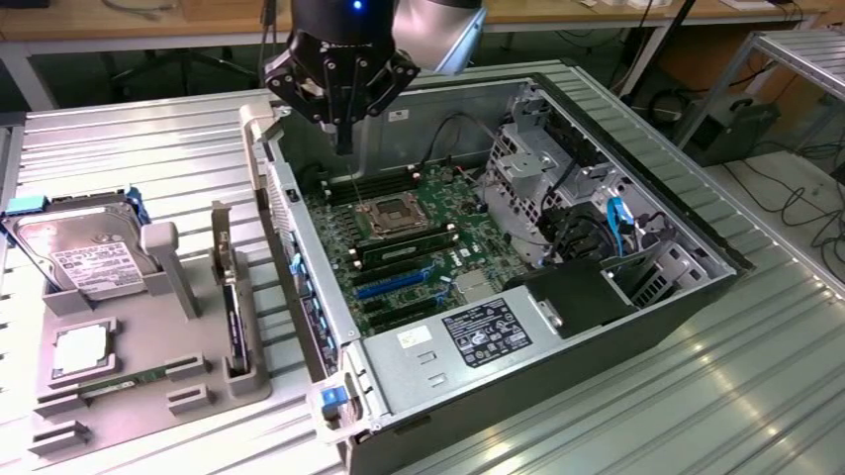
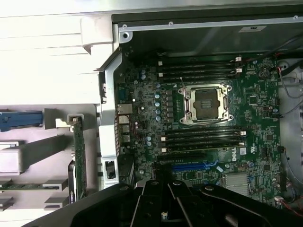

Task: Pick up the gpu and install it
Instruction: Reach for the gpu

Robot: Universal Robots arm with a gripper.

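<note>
1. Black and angular, the robot's gripper (image 1: 343,134) hangs in the exterior view over the far end of the open grey metal computer case (image 1: 410,366). Its fingers are pressed together with nothing between them.
2. Below its tips lies the green motherboard (image 1: 436,188), set inside the case.
3. The gpu (image 1: 228,287), a thin dark card with a silver end bracket, stands on edge in a slot of the flat grey plastic holder (image 1: 139,341). It is outside the case, just beside the case wall on the exterior view's left, and well apart from the gripper.
4. On the same holder are a silver hard drive with a white label (image 1: 79,252), propped up, and a narrow green memory stick (image 1: 126,381), standing on edge.
5. In the wrist view the dark gripper body is in the foreground over the motherboard, near a blue expansion slot (image 2: 194,166).
6. The square silver-framed processor socket (image 2: 207,104) sits between rows of black memory slots.
7. The gpu appears edge-on in its holder slot, outside the case wall.
</note>
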